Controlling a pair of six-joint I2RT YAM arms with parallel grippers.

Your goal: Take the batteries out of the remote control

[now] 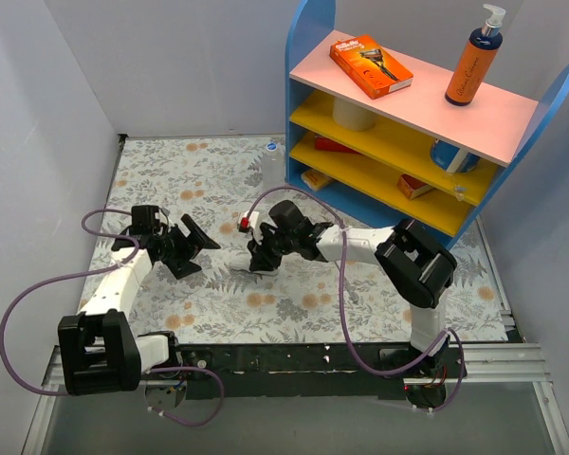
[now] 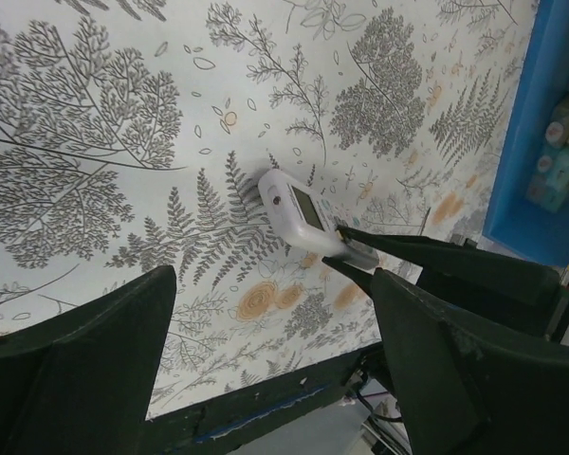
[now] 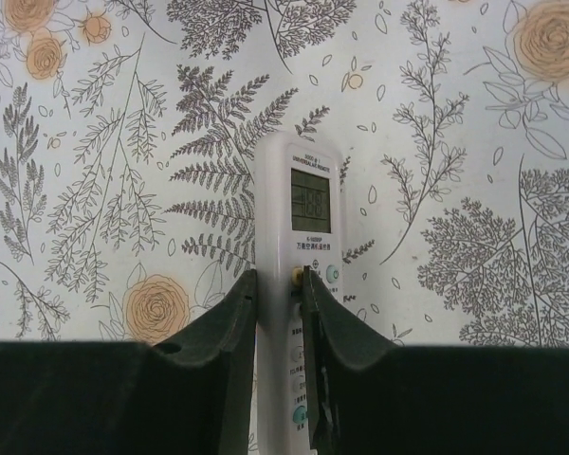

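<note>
The remote (image 3: 308,194) lies on the desk (image 1: 209,303) a little left of the middle, with its screen side facing up. In my right wrist view it points straight away from me. The small print above the grey screen seems to read "UNIVERSAL REMOTE", and the line under the screen is too fine to make out. A few round buttons show just below that.

My right gripper (image 3: 280,313) is clenched on the remote's near end, its fingers nearly together with only a narrow strip of white between them. From the left wrist the remote (image 2: 299,210) looks tipped, far end on the desk and near end caught between those two dark fingertips (image 2: 360,248).

My left gripper (image 2: 275,360) is spread wide and holds nothing. It sits off to the left, aimed at the remote but apart from it.

Beyond the remote a clear bottle (image 1: 271,156) with a blue cap stands by the shelf (image 1: 303,57). An orange box (image 1: 370,64) and an orange pump bottle (image 1: 474,62) sit on top of the shelf, and their lettering is too small to read.
</note>
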